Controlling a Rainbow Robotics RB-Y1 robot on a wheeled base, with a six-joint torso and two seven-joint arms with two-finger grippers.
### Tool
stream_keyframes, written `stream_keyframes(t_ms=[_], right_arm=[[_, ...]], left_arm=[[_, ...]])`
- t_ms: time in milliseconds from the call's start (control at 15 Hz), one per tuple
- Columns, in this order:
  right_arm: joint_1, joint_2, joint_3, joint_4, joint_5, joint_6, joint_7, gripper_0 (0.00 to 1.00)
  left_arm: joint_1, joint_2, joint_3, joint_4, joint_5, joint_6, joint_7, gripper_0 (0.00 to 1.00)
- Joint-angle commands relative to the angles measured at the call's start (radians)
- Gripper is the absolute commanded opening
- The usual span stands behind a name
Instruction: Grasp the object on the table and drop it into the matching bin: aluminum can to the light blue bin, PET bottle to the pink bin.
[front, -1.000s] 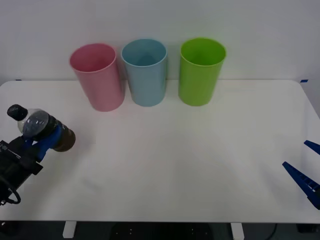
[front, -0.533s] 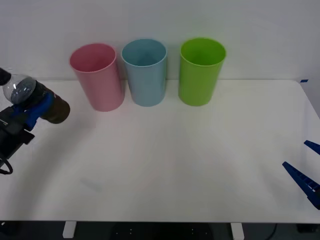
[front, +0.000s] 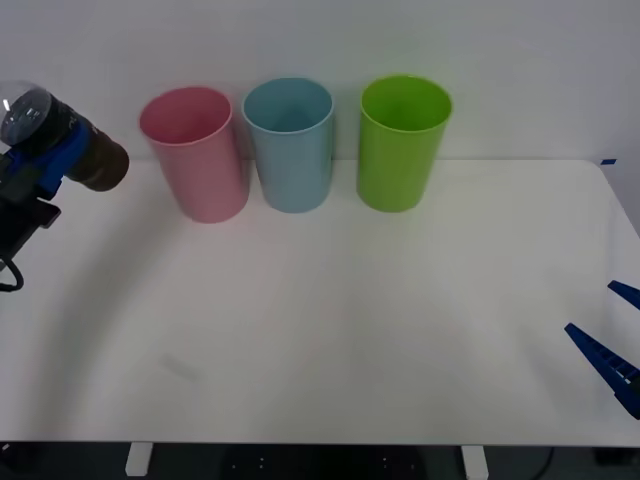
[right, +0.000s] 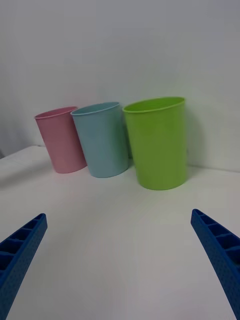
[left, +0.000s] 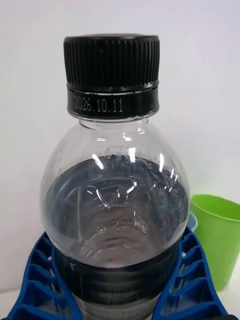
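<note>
Since a second ago the left end effector (front: 45, 160), clamped on the PET bottle (front: 60, 150), rises off the desk (front: 350, 320) toward the pink bin (front: 195, 155), the drop still ahead, while the right end effector (front: 610, 345) waits spread apart.

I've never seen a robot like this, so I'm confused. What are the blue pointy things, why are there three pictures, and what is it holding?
The blue pointy things are the robot's fingers. It has two arms, each ending in a gripper with two fingers.

One picture looks down at the white table from above the arms. The other two come from cameras on the wrists.

Three tall bins stand in a row at the back: the pink bin, the light blue bin and a green bin.

The left gripper is shut on a small PET bottle with a black cap, lifted off the table beside the pink bin. The right gripper waits open at the table's near right edge.
</note>
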Motion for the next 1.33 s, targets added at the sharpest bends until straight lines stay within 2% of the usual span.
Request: stream_keyframes(t_ms=[67,533,1333], right_arm=[[0.0,0.0,0.0,0.0,0.0,0.0,0.0,1.0],[0.0,0.0,0.0,0.0,0.0,0.0,0.0,1.0],[0.0,0.0,0.0,0.0,0.0,0.0,0.0,1.0]], left_arm=[[-0.056,0.034,-0.033,0.034,-0.02,0.032,0.02,0.0],[-0.326,0.106,-0.117,0.31,-0.13,0.035,0.02,0.0],[-0.719,0.105,-0.244,0.743,-0.29,0.029,0.017,0.0]])
